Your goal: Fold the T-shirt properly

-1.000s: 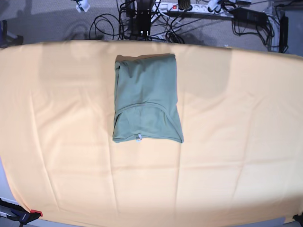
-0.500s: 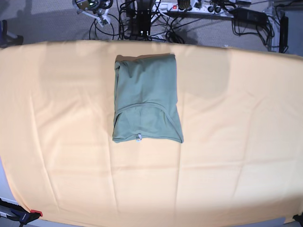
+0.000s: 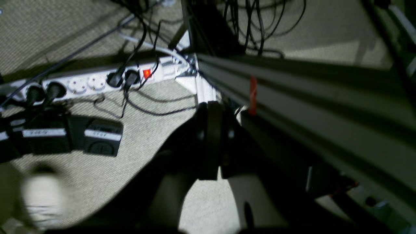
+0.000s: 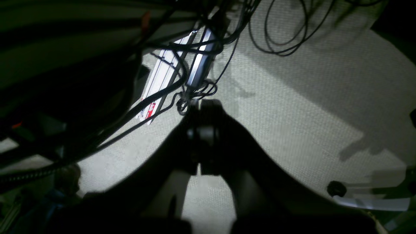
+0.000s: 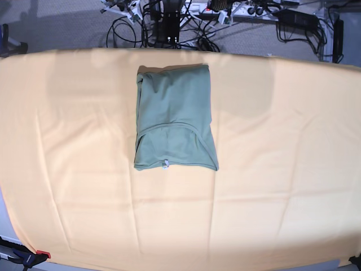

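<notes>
Left wrist view: left gripper (image 3: 213, 143) is seen closed on nothing, above carpet and a power strip (image 3: 97, 83) at 10 o'clock. Right wrist view: right gripper (image 4: 201, 136) likewise closed, empty, over cables (image 4: 195, 87). Base view: T-shirt (image 5: 175, 118) lies folded at 12 o'clock of centre on the yellow-orange cloth (image 5: 282, 169). It is judged light, limp, non-slippery; edges or corners would be pinched.

The left gripper (image 3: 211, 143) hangs dark over grey carpet (image 3: 152, 130), jaws pressed together; a white power strip (image 3: 97, 83) with black plugs lies beyond it. Black adapters (image 3: 65, 136) sit at left; an aluminium frame rail (image 3: 308, 97) crosses right.
</notes>
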Tool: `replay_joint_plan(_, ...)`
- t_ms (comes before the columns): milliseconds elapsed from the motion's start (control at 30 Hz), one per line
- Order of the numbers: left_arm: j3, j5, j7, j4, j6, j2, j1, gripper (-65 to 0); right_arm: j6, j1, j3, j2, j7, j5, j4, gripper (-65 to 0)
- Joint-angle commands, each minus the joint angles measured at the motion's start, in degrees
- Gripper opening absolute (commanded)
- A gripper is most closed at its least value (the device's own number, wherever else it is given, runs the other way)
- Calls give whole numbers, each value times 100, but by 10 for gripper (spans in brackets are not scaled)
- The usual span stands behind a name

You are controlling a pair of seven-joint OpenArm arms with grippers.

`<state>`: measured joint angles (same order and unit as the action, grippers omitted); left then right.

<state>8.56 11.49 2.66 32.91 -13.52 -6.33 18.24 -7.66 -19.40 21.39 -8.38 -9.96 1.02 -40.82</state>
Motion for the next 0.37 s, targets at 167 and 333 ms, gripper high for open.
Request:
replay_joint_plan(167,-11,2,37,22,-17,0,13,-650,125,-61,0,-17,28,0,-31,-650)
replay_joint_plan(333,-11,2,35,24,-20,0,-17,-650,125,-59,-2,13,31,4,-31,-650)
